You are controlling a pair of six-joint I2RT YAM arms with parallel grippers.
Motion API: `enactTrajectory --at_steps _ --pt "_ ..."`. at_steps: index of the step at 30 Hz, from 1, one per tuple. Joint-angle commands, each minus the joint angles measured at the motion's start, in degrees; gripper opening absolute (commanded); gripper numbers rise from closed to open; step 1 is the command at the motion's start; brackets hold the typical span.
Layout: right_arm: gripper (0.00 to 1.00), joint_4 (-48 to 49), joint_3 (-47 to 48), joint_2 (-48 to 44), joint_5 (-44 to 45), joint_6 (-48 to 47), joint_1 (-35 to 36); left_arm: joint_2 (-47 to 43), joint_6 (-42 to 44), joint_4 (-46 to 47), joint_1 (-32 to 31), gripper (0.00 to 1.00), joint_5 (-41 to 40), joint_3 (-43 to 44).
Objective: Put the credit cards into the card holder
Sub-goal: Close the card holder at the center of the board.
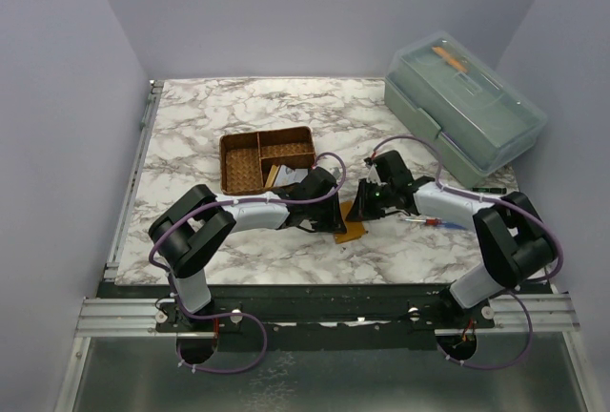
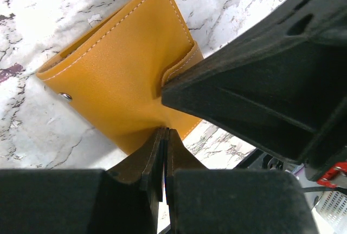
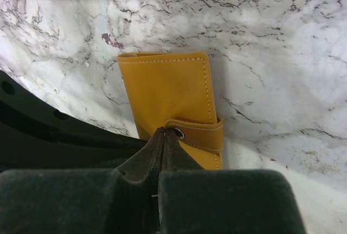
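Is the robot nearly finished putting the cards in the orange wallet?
Not nearly. Done: nothing yet. The card holder lies folded shut, its strap fastened across it. In hand: both arms' jaws are shut with their tips at the holder, the right jaws at the strap, seemingly to open it. Left: the cards sit in the woven basket, so each must be fetched and slotted in.

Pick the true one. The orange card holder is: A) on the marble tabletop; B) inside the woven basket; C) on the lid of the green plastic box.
A: the card holder lies on the marble table, outside the basket.
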Motion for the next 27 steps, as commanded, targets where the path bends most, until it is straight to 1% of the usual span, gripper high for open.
enactTrajectory --at_steps 1,6,10,14,16,18,21,25,27 --pt "0.00 -0.1 -0.1 4.7 -1.1 1.6 -2.3 0.0 1.3 -1.7 -0.2 0.07 -2.5 -0.1" --pt "0.00 0.5 -0.7 8.7 -2.6 2.4 -5.5 -0.6 1.5 -1.8 -0.3 0.07 -2.8 -0.5" --pt "0.00 4.6 -3.2 12.7 -6.3 3.3 -9.7 -0.9 1.7 -2.2 -0.2 0.07 -3.0 -0.4" --pt "0.00 6.5 -4.9 16.9 -5.6 3.3 -10.4 -1.4 1.9 -2.5 -0.3 0.07 -3.1 -0.4" --pt "0.00 9.7 -7.4 18.0 -5.9 4.4 -10.4 -1.7 1.9 -2.7 -0.2 0.07 -3.2 -0.5" --pt "0.00 13.7 -10.4 18.3 -6.4 5.9 -10.3 -1.9 1.9 -2.8 -0.2 0.07 -3.4 -0.6" --pt "0.00 16.4 -13.9 17.4 -6.2 8.0 -10.3 -2.5 1.9 -2.9 -0.2 0.07 -3.6 -0.8" --pt "0.00 18.4 -16.4 14.5 -5.2 11.2 -10.4 -2.8 1.9 -3.1 -0.1 0.07 -3.5 -0.8" --pt "0.00 18.6 -15.8 13.1 -7.1 10.5 -10.4 -3.1 1.9 -3.2 -0.1 0.07 -2.9 -0.3"
